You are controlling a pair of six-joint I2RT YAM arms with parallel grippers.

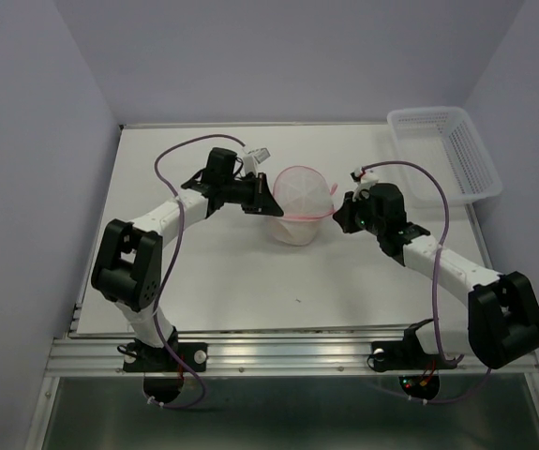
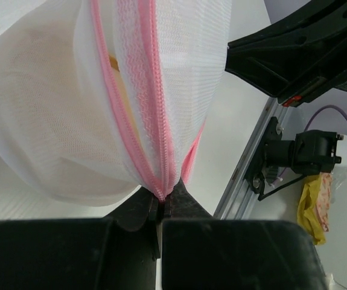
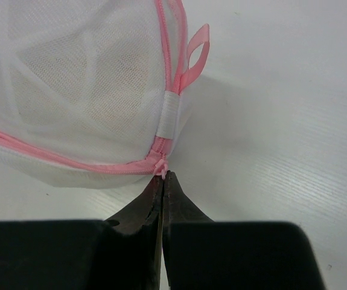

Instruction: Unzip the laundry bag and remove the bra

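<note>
2 grips on the laundry bag [image 1: 299, 202]: left fingers [image 2: 138, 212] pinch its pink rim [image 2: 154, 158], right fingers [image 3: 144, 208] pinch its pink edge near the loop.

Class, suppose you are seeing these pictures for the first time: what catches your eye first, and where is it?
The laundry bag, white mesh with a pink zipper, sits in the middle of the scene. The left gripper pinches its zipper seam on one side, while the right gripper is shut on the pink edge near the loop on the opposite side. A white lattice basket stands in the far right corner.
</note>
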